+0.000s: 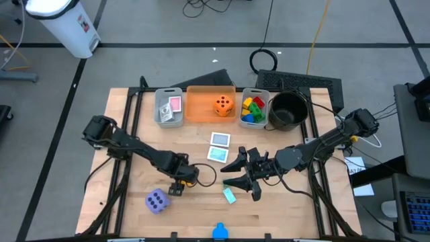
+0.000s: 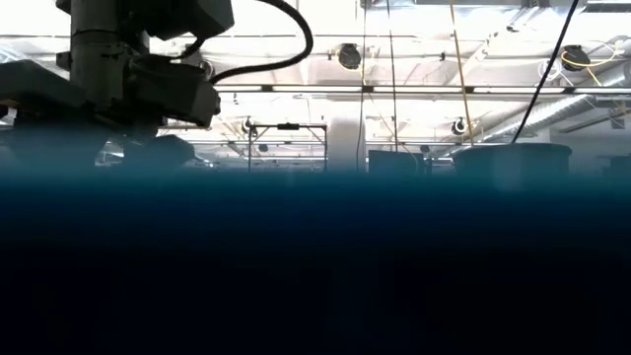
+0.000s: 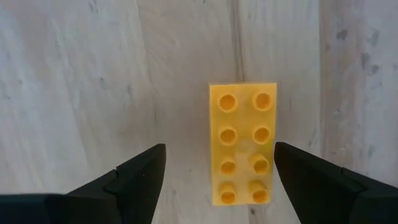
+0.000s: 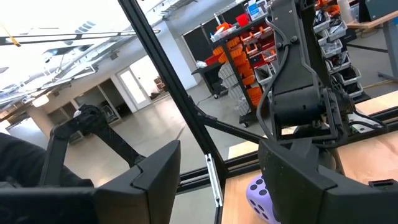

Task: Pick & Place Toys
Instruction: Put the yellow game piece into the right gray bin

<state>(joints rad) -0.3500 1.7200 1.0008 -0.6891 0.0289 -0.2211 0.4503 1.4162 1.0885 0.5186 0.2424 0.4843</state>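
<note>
Yellow brick point(image 3: 243, 144), a 2x4 studded plastic block w/ glossy round knobs, is seen lying flat on pale, grainy wood in the left wrist view. Two dark wedge-shaped fingers point(image 3: 137, 180) of the left gripper point(image 1: 179, 189) are spread apart on either side of it, w/ a gap to each; nothing is pinched.

From above, the left gripper is found at the front-left part of the wooden table point(image 1: 127, 208), just beside the purple die point(image 1: 156, 201), a soft-looking foam cube w/ dark pips. The right gripper point(image 1: 236, 175) is placed near mid-table, its fingers held apart and empty, tips directed toward the left arm. A small teal card point(image 1: 230, 195) lies flat just in front of it; two more square cards point(image 1: 219, 147) are laid close together behind it. A blue piece point(image 1: 220, 232) is seen at the front edge.

Along the back edge, four containers are lined up: a grey rectangular bin point(image 1: 168, 107) holding cards incl. a pink one, an orange bin point(image 1: 210, 106) w/ the orange die point(image 1: 224, 104) inside, a second grey bin point(image 1: 255, 110) filled w/ red, yellow, green & blue bricks, and a round black bowl point(image 1: 289, 110).

Low view is mostly dark; arm hardware, the ceiling w/ its beams and cables, and the black bowl's rim are made out.
</note>
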